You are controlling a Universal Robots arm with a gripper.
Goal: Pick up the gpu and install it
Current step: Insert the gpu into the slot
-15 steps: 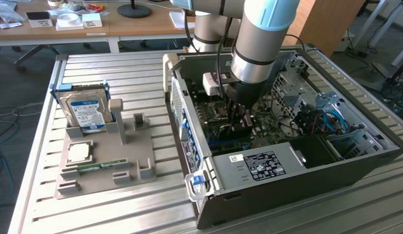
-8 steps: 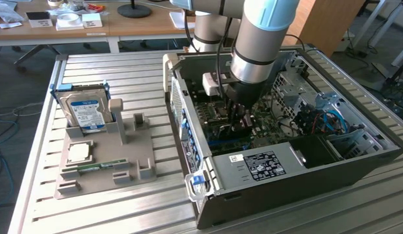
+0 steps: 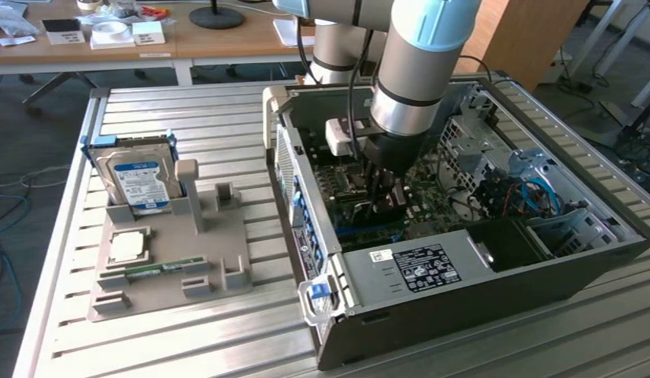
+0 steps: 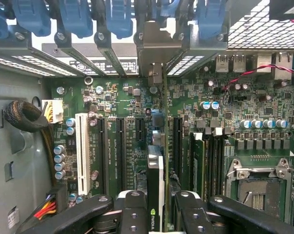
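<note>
The gpu (image 4: 156,183) shows edge-on in the wrist view: a thin green board with a black cooler block on one face and a silvery end bracket (image 4: 154,46) reaching the rear slot openings. It stands upright over the black expansion slots of the motherboard (image 4: 118,97). My gripper (image 4: 161,214) is shut on the gpu, one black finger on each face. In the exterior view the gripper (image 3: 386,193) reaches straight down into the open computer case (image 3: 462,307), with the dark card (image 3: 384,211) just above the board. Whether the card's edge sits in a slot I cannot tell.
Blue retention clips (image 4: 76,17) line the case's rear wall. A white slot (image 4: 82,151) and an open CPU socket (image 4: 256,187) flank the card. The power supply (image 3: 430,264) and blue cables (image 3: 535,193) crowd the case. A grey fixture (image 3: 215,244) holds a hard drive (image 3: 136,177) and a RAM stick (image 3: 157,270).
</note>
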